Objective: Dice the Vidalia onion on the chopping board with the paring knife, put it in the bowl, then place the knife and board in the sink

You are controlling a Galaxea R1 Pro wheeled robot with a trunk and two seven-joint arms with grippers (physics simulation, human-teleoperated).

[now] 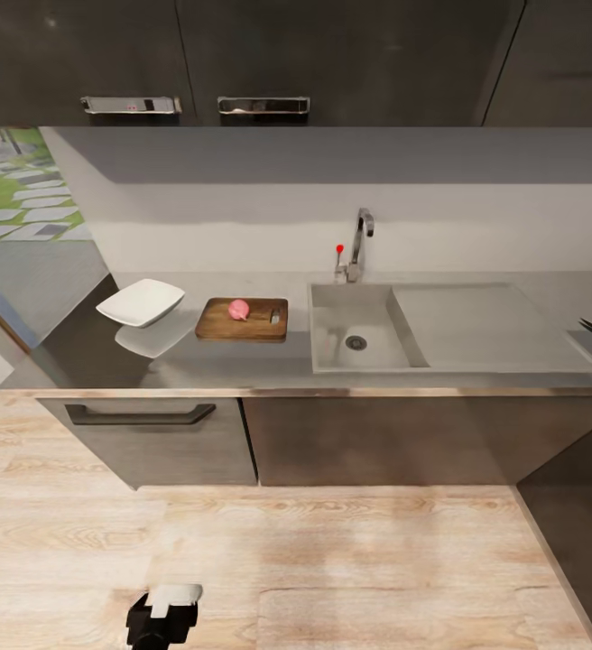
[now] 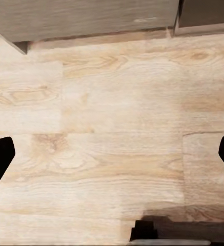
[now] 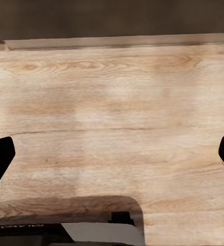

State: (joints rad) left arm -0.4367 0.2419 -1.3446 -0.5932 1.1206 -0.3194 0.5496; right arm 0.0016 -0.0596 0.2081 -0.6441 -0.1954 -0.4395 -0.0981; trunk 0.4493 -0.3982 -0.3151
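From the head view, the round pink Vidalia onion (image 1: 238,310) already sat whole on the dark wooden chopping board (image 1: 242,320), the paring knife (image 1: 275,315) far off to the right, the squarish white bowl (image 1: 141,301) just left of the board on the glossy grey countertop (image 1: 242,366), and the pale sink (image 1: 359,329) held neither; dicing, transfer and clean-up apparently remained. The left wrist view showed the left gripper (image 2: 112,156) spread wide, holding nothing, over pale wood-grain floor (image 2: 112,118). In the right wrist view the right gripper (image 3: 112,156) likewise gaped, grasping nothing.

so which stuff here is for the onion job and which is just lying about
For the job:
onion, on the board
knife, on the countertop at the far right
bowl
sink
countertop

Just about:
tap
drawer handle
wall cabinets
wooden floor
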